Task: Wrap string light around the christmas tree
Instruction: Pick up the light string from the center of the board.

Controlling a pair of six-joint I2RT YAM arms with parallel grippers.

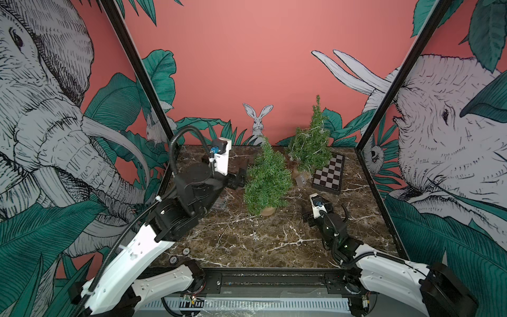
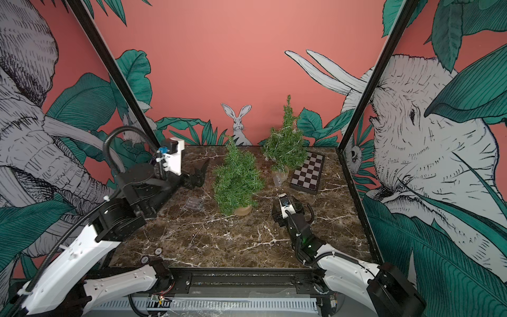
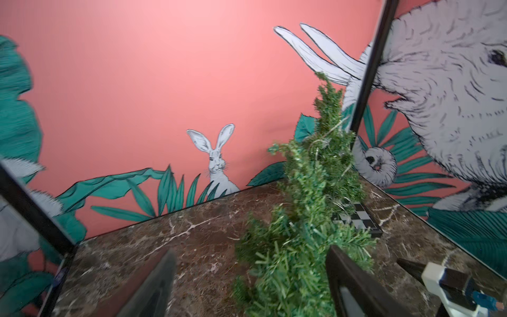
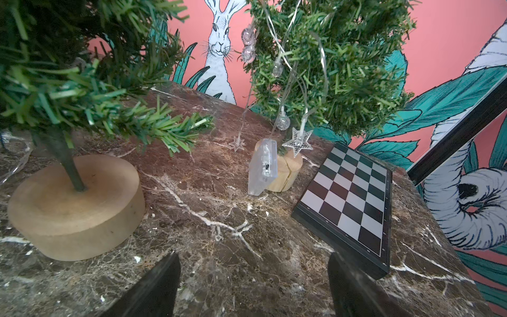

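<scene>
Two small green christmas trees stand on the marble table. The near tree (image 1: pixel 264 178) (image 2: pixel 236 181) on its round wooden base (image 4: pixel 76 214) looks bare. The far tree (image 1: pixel 311 145) (image 4: pixel 343 68) carries a string light (image 4: pixel 297 138) of clear balls and silver stars, and its clear battery box (image 4: pixel 262 170) leans on that tree's base. My left gripper (image 1: pixel 241 175) (image 3: pixel 252 277) is open just left of the near tree, with branches showing between its fingers. My right gripper (image 4: pixel 252 285) is open low over bare marble, right of the near tree.
A chessboard (image 1: pixel 329 173) (image 4: pixel 354 197) lies at the back right beside the far tree. A second clear string light (image 2: pixel 193 204) rests on the table left of the near tree. Two round knobs (image 1: pixel 186 251) sit at the front edge. Black frame posts (image 1: pixel 384 109) bound the sides.
</scene>
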